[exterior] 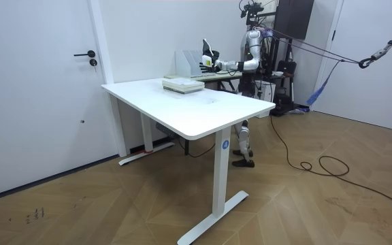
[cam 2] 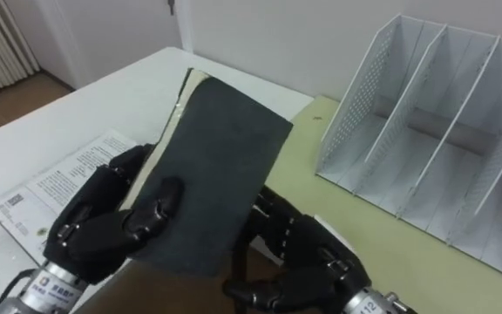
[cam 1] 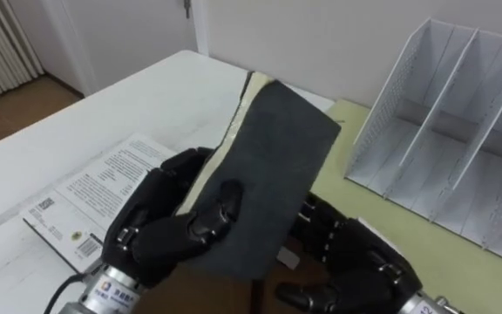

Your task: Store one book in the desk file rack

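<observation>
- Left hand (cam 1: 159,231), lower left, is curled round the book (cam 1: 273,166), thumb on its dark cover; the book hangs tilted above the table (cam 1: 146,96), and a slack pinch could let it slide out
- Right hand (cam 1: 356,262), lower right, sits at the book's lower edge; it is open and does not grip the book
- A second book (cam 1: 85,196) lies flat at lower left; a drop would hit it
- The rack (cam 1: 460,148), upper right, is well apart; a tilted book could catch a divider or shove the rack back
</observation>
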Tool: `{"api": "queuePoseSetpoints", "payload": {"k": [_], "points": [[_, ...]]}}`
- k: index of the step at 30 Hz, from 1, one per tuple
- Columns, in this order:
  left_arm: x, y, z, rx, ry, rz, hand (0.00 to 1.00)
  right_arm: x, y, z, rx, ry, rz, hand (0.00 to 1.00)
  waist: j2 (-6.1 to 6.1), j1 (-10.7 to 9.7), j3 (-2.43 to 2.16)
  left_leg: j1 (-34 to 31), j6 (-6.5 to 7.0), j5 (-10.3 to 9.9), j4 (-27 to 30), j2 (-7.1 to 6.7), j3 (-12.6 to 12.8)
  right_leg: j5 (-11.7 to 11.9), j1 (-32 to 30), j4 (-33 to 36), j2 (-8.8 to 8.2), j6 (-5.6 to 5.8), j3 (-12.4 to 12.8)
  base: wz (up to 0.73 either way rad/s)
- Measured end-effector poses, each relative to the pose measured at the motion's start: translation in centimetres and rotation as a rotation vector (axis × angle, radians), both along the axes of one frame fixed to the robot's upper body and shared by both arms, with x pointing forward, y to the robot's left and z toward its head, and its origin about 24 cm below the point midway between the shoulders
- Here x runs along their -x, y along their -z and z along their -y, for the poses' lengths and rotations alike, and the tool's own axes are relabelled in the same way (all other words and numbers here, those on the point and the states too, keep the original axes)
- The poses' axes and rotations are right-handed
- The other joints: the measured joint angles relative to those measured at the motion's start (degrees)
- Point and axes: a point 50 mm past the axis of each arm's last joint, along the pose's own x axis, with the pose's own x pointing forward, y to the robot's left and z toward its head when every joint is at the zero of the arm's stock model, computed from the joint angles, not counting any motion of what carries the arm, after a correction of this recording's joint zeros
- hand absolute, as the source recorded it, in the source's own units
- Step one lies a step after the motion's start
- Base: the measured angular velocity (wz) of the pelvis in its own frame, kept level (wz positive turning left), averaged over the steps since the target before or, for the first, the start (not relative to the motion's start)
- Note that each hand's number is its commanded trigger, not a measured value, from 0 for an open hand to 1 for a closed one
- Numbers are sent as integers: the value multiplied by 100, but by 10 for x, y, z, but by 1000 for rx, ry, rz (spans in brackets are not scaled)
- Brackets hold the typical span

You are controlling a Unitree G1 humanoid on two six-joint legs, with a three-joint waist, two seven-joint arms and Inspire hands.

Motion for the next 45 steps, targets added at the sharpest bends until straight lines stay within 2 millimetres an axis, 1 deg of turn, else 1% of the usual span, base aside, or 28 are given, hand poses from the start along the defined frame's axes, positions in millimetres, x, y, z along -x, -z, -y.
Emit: {"api": "queuePoseSetpoints", "payload": {"k": [2,3,7,10,14,18,21,23,26,27,30,33,34,36,40,41,44,45], "points": [[0,3,-1,40,22,-24,100,0,-5,0,-43,-19,12,0,0,-2,-2,22,0,0,0,8,69,0,7,-5,0,0,29,-11],[0,5,-2,55,35,-40,100,0,-7,0,-77,-30,16,0,-7,-8,-9,24,0,0,0,11,95,0,9,-4,0,0,31,-7],[2,7,-3,52,80,-56,100,0,-9,7,-145,-23,8,0,-16,-10,-25,25,0,0,6,10,109,1,3,4,-2,-1,41,0],[4,6,-5,37,134,-37,100,-1,-12,11,-161,-15,24,0,11,-15,-42,21,1,-1,36,13,109,1,-7,51,-2,-1,46,0],[6,7,-4,58,208,-25,100,-1,-19,8,-242,-44,37,0,75,-7,-80,8,1,-2,37,17,110,-1,-35,133,4,-1,94,0],[8,9,-4,64,276,-40,100,-1,-32,5,-352,-92,80,0,81,14,-83,7,1,-4,58,19,110,-5,-35,176,4,-4,104,0],[10,9,-4,56,320,-47,100,0,-35,3,-391,-128,89,0,81,14,-83,-2,2,-5,132,19,112,-5,-31,184,3,-5,107,0],[11,9,-5,50,338,-48,100,0,-34,2,-394,-138,84,0,81,22,-83,-19,3,-6,143,20,111,-4,-34,184,3,-7,111,0],[11,9,-5,45,360,-52,100,2,-31,-8,-398,-189,59,0,70,126,-80,-22,3,-6,125,34,176,-8,-112,224,14,-15,167,-10],[11,8,-5,44,365,-47,100,3,-30,-13,-397,-219,49,0,51,154,-85,-68,3,-6,132,34,180,-15,-154,277,8,-25,166,-6],[9,6,-7,38,373,-39,100,8,-25,-19,-386,-294,12,0,-3,155,-84,-163,3,-5,210,37,178,-16,-219,289,4,-28,147,3],[7,3,-10,13,376,-33,100,11,-22,-23,-386,-340,-2,0,-35,174,-61,-202,3,-10,234,42,179,-15,-234,286,3,-27,125,5],[6,2,-10,10,376,-32,100,11,-22,-24,-384,-353,-8,0,-36,174,-61,-208,5,-15,235,43,179,-15,-236,284,3,-27,121,3],[5,1,-10,6,379,-24,100,15,-19,-27,-382,-396,-29,0,-28,180,-59,-221,7,-29,242,47,179,-15,-239,281,3,-26,109,0],[5,0,-10,-1,382,-25,100,18,-16,-27,-388,-402,-38,0,11,176,-47,-257,1,-56,276,62,183,-14,-248,277,7,-25,78,3],[4,0,-10,-3,384,-25,100,18,-16,-27,-388,-402,-40,0,36,165,-52,-286,-1,-86,340,78,183,-14,-250,275,16,-25,68,0],[5,1,-9,-13,396,-36,100,26,-10,-24,-392,-393,-66,0,105,168,-93,-287,-3,-96,349,86,185,-14,-241,275,17,-25,39,3],[5,2,-9,-16,393,-40,100,30,-7,-23,-392,-394,-85,0,134,164,-96,-288,-3,-96,344,87,185,-14,-242,278,15,-25,33,3]]}}
